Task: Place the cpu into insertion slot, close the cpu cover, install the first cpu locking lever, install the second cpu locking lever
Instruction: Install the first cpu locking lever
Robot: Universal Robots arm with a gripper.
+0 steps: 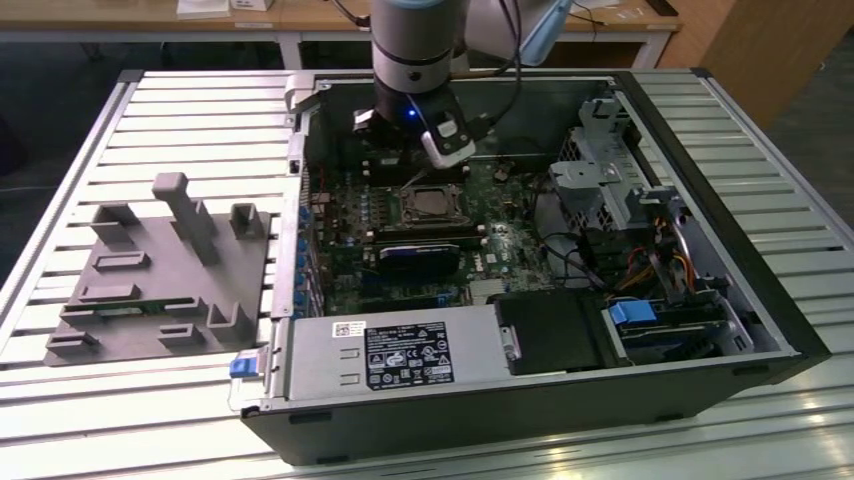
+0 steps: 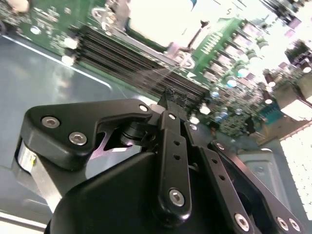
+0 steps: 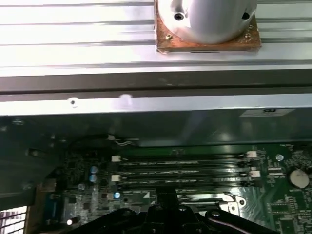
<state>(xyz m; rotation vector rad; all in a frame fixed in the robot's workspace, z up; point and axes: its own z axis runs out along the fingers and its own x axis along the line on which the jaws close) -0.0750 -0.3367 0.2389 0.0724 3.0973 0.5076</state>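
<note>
Claw on the grey robot arm hangs inside the open black computer case, just above the black memory slots behind the small square insertion slot with its silver rim on the green motherboard. In the second wrist view its black fingers look drawn together, with nothing visible between them. The slot's centre reads dull grey, so the flat silver-grey cpu is probably seated there, though I cannot be sure. Handling call: that chip is light, stiff and fragile underneath, so edges only. What looks like a thin wire locking lever stands beside the slot: springy, slippery, best caught near its bent end.
</note>
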